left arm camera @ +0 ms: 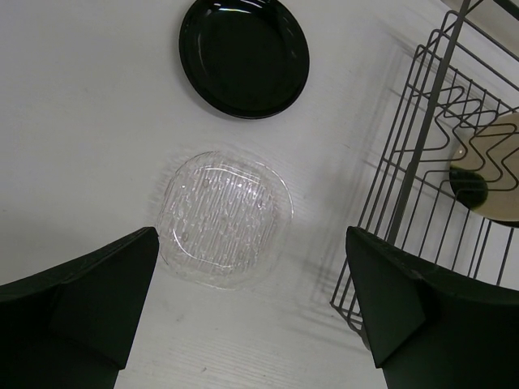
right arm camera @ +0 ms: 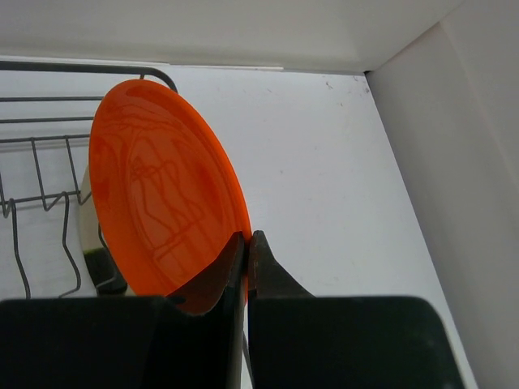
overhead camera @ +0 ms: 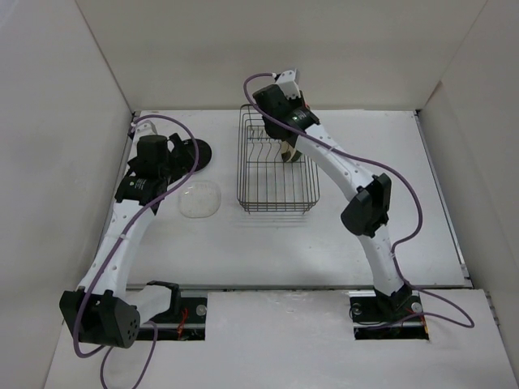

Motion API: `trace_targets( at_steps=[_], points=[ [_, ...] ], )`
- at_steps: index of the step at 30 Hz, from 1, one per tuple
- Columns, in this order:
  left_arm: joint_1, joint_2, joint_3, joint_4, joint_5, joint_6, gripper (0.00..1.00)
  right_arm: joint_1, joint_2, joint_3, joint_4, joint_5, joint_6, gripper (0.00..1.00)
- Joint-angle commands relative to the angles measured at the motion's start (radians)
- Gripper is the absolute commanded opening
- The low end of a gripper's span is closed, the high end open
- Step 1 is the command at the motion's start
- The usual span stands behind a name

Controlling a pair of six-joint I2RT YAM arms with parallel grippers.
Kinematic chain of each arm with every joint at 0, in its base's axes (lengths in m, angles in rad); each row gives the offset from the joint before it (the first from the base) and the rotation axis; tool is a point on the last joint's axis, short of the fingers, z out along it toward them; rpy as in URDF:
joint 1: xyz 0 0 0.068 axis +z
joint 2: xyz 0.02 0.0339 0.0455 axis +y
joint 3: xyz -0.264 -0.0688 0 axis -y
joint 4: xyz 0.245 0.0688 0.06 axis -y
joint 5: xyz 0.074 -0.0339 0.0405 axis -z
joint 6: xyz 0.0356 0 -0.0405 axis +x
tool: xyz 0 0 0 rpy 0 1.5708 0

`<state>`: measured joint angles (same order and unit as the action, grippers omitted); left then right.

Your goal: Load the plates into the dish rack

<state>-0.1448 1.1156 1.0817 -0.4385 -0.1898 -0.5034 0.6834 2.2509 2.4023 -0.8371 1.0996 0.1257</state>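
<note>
The step in hand is seating the orange plate (right arm camera: 162,203) in the dish rack (overhead camera: 272,194). The right gripper (right arm camera: 248,243) is clenched on that plate's lower rim, holding it on edge and tilted over the far right part of the rack. A sliver of the cream plate (left arm camera: 503,186) shows just behind it, and the left wrist view shows the cream plate inside the wires, so 1 plate looks loaded already. Whether the orange plate's bottom edge has reached the tines is hidden by the gripper.

The left gripper (left arm camera: 250,267) is released, jaws spread wide, and hangs above the clear plate (left arm camera: 223,231), touching nothing. That plate lies flat on the table (overhead camera: 243,251) just left of the rack, with the black plate (left arm camera: 243,57) flat beyond it on the far side.

Next, I judge, the right arm should lower the orange plate into a free slot beside the cream one, keep it near upright, and let go only once the wires carry it. The 2 flat plates will then need an edge lifted before a gripper can pinch them.
</note>
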Motion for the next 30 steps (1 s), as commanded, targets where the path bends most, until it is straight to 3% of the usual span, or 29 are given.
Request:
trace_targets(
  at_steps=[1,30],
  points=[
    [0.014,-0.007,0.023,0.026,0.021,-0.006,1.00,0.013,0.004,0.061,0.061,0.019,-0.024,0.00],
    [0.014,-0.025,-0.005,0.044,0.067,-0.006,1.00,0.050,0.150,0.046,0.201,0.146,-0.063,0.00]
  ],
)
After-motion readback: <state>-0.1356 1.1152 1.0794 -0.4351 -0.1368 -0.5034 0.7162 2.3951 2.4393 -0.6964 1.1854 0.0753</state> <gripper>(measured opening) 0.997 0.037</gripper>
